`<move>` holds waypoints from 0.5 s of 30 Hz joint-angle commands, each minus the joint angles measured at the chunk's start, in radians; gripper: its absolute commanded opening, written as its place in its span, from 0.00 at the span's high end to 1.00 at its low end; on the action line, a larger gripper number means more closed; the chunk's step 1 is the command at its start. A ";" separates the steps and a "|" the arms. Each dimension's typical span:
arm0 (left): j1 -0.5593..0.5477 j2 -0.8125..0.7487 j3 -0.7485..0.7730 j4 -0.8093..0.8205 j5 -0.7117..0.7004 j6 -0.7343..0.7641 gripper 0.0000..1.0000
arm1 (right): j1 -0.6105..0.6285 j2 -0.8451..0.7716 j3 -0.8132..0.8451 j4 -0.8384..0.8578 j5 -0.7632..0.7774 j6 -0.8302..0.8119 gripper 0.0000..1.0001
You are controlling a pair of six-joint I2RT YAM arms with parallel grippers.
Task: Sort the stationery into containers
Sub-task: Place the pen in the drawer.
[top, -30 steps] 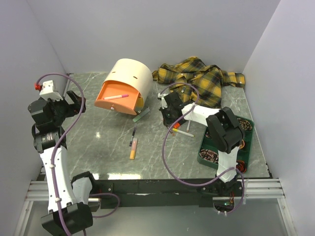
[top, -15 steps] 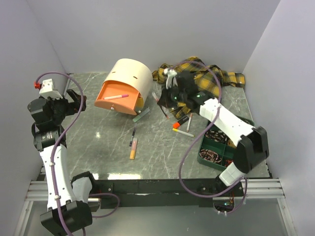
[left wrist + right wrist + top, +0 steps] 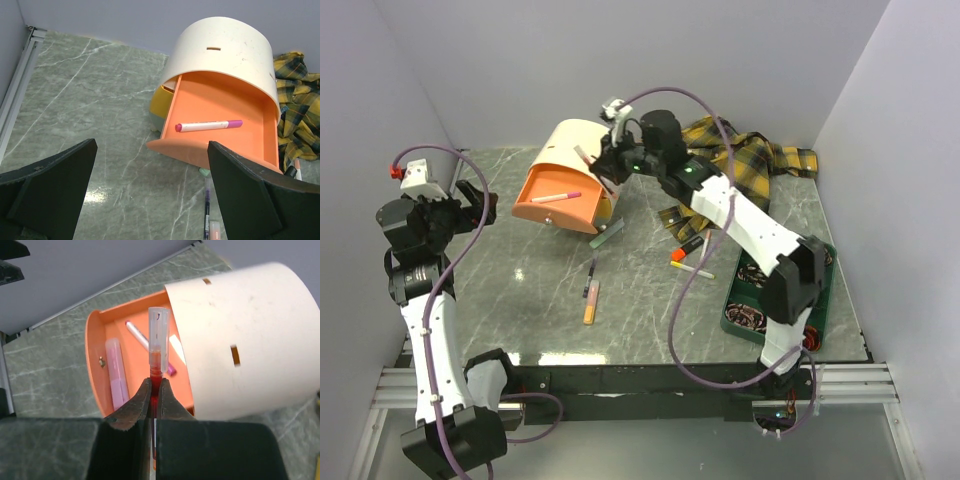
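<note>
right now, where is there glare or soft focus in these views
Top external: sharp; glare strip at the near edge of the table. Left wrist: faint sheen on it, drawer box crisp. Right wrist: right end effector, shut on a pen, is dark with little detail.

Marble table (image 3: 520, 280): drawer box (image 3: 565, 150), plaid shirt (image 3: 760, 165), green tray (image 3: 728, 321), loose pens (image 3: 590, 300).

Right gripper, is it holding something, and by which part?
Yes, the right gripper pinches a clear-capped pen by its red barrel, just below the cap.
</note>
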 commanded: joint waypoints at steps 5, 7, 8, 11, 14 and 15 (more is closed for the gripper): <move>0.005 -0.031 0.016 0.019 0.008 0.000 0.01 | 0.058 0.153 0.209 0.041 -0.017 -0.072 1.00; 0.004 -0.031 0.013 0.021 0.009 -0.003 0.01 | 0.072 0.179 0.222 0.040 -0.017 -0.077 1.00; 0.005 -0.031 0.013 0.025 0.011 -0.005 0.01 | 0.076 0.185 0.229 0.041 -0.017 -0.080 1.00; 0.004 -0.028 0.013 0.028 0.011 -0.008 0.01 | 0.088 0.207 0.234 0.043 -0.012 -0.085 0.96; 0.004 -0.026 0.011 0.030 0.017 -0.009 0.01 | 0.096 0.212 0.230 0.038 -0.006 -0.092 0.71; 0.004 -0.025 0.010 0.033 0.018 -0.011 0.01 | 0.098 0.207 0.227 0.037 -0.005 -0.092 0.62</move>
